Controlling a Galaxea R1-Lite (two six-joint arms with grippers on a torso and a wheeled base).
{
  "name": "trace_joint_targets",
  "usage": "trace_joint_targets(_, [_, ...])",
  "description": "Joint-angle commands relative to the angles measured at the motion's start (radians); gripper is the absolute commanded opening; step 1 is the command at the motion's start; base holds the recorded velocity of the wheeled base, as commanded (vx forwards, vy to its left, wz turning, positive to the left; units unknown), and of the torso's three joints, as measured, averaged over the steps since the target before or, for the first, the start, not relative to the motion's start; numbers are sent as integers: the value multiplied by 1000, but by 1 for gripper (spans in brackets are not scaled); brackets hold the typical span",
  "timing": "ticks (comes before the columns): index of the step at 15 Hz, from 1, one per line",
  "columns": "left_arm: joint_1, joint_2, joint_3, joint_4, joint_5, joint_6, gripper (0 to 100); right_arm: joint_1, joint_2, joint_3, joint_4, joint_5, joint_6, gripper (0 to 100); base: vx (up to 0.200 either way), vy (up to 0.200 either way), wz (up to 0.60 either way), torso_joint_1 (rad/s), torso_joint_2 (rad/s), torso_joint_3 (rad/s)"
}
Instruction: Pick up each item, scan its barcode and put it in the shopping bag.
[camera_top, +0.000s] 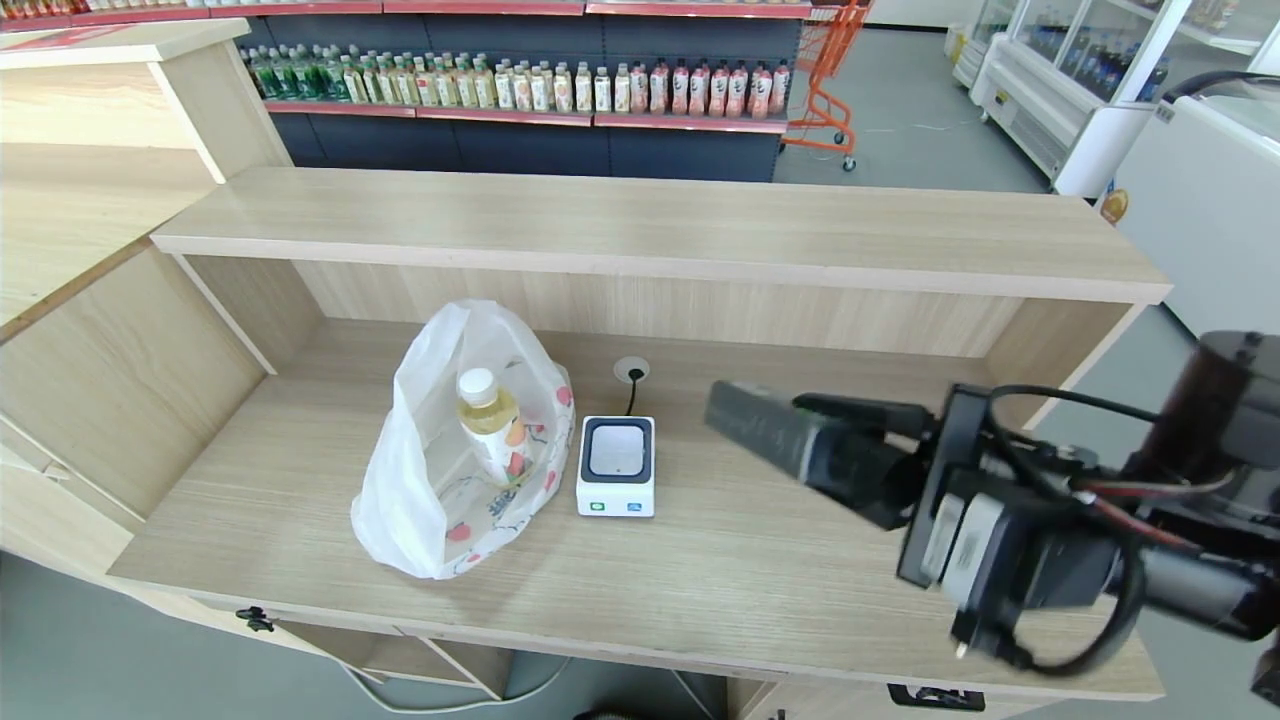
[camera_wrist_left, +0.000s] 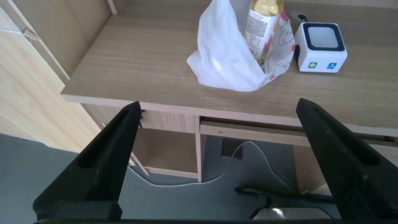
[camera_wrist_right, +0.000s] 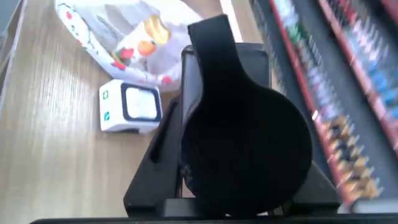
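Left gripper (camera_wrist_left: 219, 106) hangs out past the counter (camera_top: 760, 570) front edge, fingers spread wide with nothing between them. On the counter, ahead of it, sits the shopping bag (camera_top: 420, 470), mouth open upward, with the bottle (camera_top: 490, 425) already inside, near upright and cap up. Just beside the bag's right flank stands the scanner (camera_top: 616, 465), window facing up. Right gripper (camera_top: 722, 405) hovers right of the scanner, pointing at it. It is partly closed, holding an object. Judgement: the right arm is nearer, and the scanner stands between it and the bag.
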Motion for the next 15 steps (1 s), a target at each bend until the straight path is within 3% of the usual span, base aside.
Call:
trace_joint_targets(1, [0, 0, 0, 0, 0, 0, 100, -254, -161, 45, 105, -35, 348, 0, 0, 0, 0, 0, 0, 0])
trace_joint_targets(2, [0, 1, 0, 0, 0, 0, 100, -328, -181, 28, 249, -35, 607, 0, 0, 0, 0, 0, 0, 0])
trace_joint_targets(3, [0, 1, 0, 0, 0, 0, 100, -336, -192, 28, 323, -31, 812, 0, 0, 0, 0, 0, 0, 0])
trace_joint_targets(5, [0, 0, 0, 0, 0, 0, 100, -305, -190, 51, 370, -58, 1279, 0, 0, 0, 0, 0, 0, 0])
trace_joint_targets(6, [0, 1, 0, 0, 0, 0, 100, -294, -169, 53, 378, -101, 1421, 0, 0, 0, 0, 0, 0, 0])
trace_joint_targets(10, [0, 0, 0, 0, 0, 0, 100, -250, -110, 31, 389, -127, 1751, 0, 0, 0, 0, 0, 0, 0])
trace_joint_targets(15, [0, 1, 0, 0, 0, 0, 100, -247, -92, 30, 389, -127, 1834, 0, 0, 0, 0, 0, 0, 0])
